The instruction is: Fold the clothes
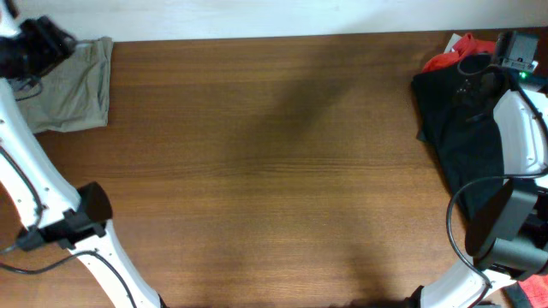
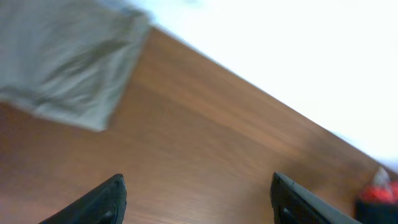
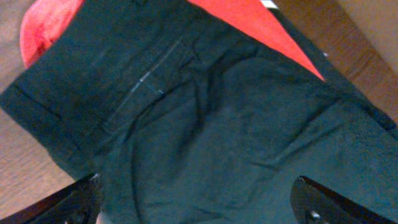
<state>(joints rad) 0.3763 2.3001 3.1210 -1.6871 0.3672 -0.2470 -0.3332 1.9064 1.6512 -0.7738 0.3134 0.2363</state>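
A folded khaki garment [image 1: 73, 85] lies at the table's far left corner; it also shows in the left wrist view [image 2: 65, 59]. My left gripper [image 1: 38, 44] is open and empty above the table near it, its fingers spread wide [image 2: 196, 202]. A black garment [image 1: 458, 128] lies unfolded at the far right on top of a red garment [image 1: 454, 51]. My right gripper [image 1: 484, 73] is open above the black garment [image 3: 211, 124], fingers spread [image 3: 199, 202], holding nothing. The red garment [image 3: 56, 25] pokes out from beneath the black one.
The brown wooden table [image 1: 274, 171] spans the view, with a white wall strip along its far edge [image 2: 298, 56]. Both arm bases and their cables stand at the near left [image 1: 77, 222] and near right [image 1: 505, 231].
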